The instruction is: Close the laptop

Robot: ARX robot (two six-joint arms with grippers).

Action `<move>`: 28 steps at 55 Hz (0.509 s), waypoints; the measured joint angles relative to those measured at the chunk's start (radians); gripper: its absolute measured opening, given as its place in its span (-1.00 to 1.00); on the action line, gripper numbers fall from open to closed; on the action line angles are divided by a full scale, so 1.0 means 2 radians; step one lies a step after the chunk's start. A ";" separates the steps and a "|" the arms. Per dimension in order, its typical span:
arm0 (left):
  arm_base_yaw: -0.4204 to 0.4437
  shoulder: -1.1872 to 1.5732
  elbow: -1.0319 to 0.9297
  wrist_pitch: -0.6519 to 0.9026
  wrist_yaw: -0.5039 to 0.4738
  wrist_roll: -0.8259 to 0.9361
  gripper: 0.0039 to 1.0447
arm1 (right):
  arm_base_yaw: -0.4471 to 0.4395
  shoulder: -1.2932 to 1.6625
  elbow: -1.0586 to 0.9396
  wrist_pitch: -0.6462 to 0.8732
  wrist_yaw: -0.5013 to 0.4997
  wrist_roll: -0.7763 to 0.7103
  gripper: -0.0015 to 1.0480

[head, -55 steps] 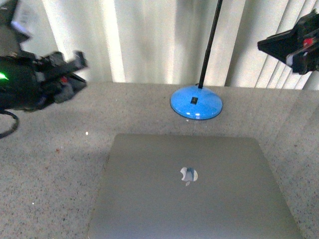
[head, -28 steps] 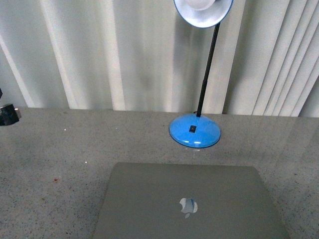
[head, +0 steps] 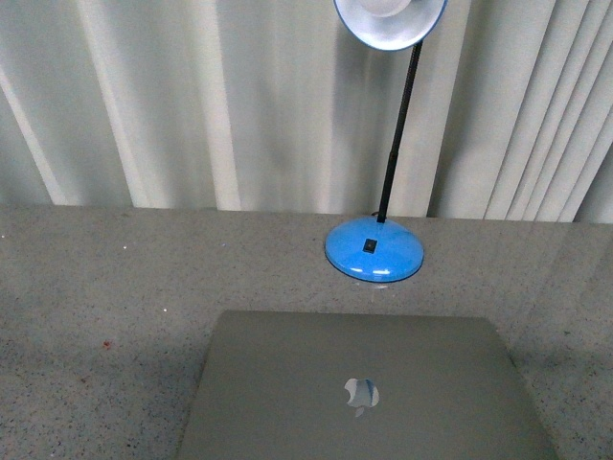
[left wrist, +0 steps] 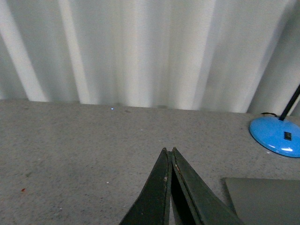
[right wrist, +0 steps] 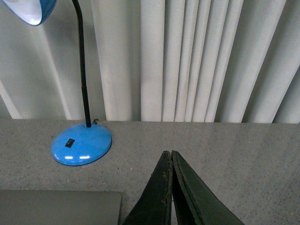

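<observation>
The laptop lies shut and flat on the grey speckled table, its silver-grey lid up and the shiny apple logo showing. A corner of the lid shows in the left wrist view and in the right wrist view. Neither arm appears in the front view. My left gripper is shut and empty, over the table beside the laptop's left corner. My right gripper is shut and empty, over the table beside the laptop's right corner.
A blue desk lamp stands behind the laptop, with its round base on the table, a black stalk and its shade overhead. White vertical blinds close off the back of the table.
Both arms have drawn back out of the front view. The view has tilted up, so the lamp's shade shows now. The laptop stays shut.
</observation>
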 joint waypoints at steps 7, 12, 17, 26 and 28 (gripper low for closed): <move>0.005 -0.064 -0.021 -0.045 0.000 0.000 -0.94 | 0.000 -0.068 -0.023 -0.045 -0.002 0.000 -0.94; 0.005 -0.118 -0.033 -0.085 0.002 0.000 -0.94 | -0.001 -0.118 -0.036 -0.082 -0.001 0.000 -0.94; 0.005 -0.163 -0.039 -0.123 0.002 0.000 -0.94 | -0.001 -0.163 -0.045 -0.118 -0.001 0.000 -0.94; 0.005 -0.224 -0.039 -0.175 0.002 0.000 -0.94 | -0.001 -0.226 -0.054 -0.171 -0.002 0.001 -0.94; 0.005 -0.239 -0.039 -0.188 0.002 0.000 -0.94 | -0.001 -0.241 -0.055 -0.184 -0.002 0.001 -0.94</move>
